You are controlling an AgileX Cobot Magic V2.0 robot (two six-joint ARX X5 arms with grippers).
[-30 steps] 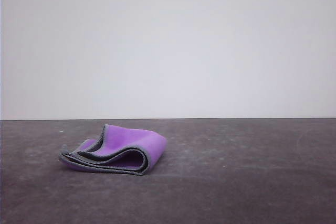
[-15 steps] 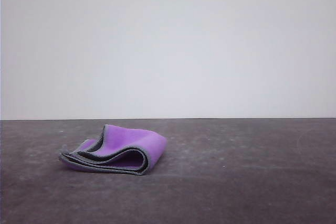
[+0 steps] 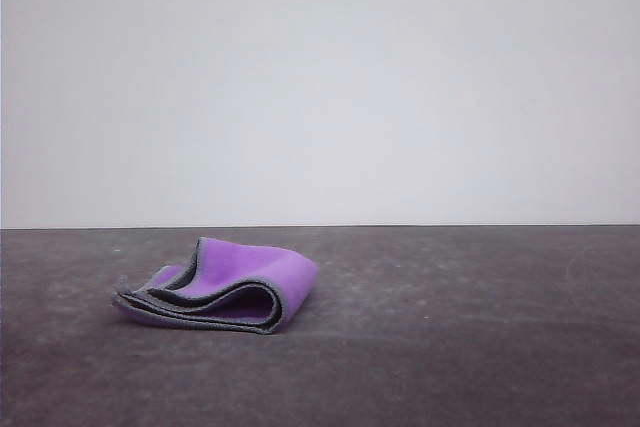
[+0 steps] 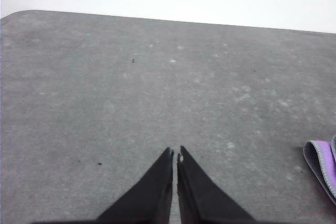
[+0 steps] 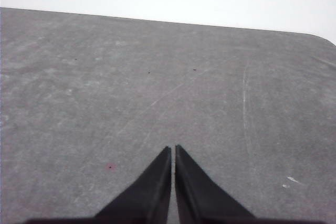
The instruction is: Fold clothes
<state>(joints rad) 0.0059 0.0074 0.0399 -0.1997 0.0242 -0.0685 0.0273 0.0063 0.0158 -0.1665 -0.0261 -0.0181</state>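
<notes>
Purple and grey: one cloth (image 3: 222,292), purple face outward, grey hem along its edges, lying on the table (image 3: 460,347).
Cloth, shape: doubled over into a loose, puffy stack; the layers gape at the near edge and do not lie flat on one another.
Cloth, place: on the table, left of the table's middle in the front view; nothing touches it.
Left jaws (image 4: 175,156): closed, tips together, gripping nothing, held over bare table; a corner of the cloth (image 4: 323,163) lies off to one side of them, near but apart.
Right jaws (image 5: 172,150): closed, tips together, empty, over bare table, which shows faint scratches and a small red speck.
Step in hand: I judge the folding itself to be done, or close to it, since the cloth lies in layers and both my jaws are off it.
Next move: if the fold counts as finished, nothing more than keeping clear; if it must be neater, I would open the left jaws, take the upper hem at the gaping edge and press or lay it flat, minding not to drag the whole stack.
Count: cloths, one; tables, one; jaws, two pairs.
</notes>
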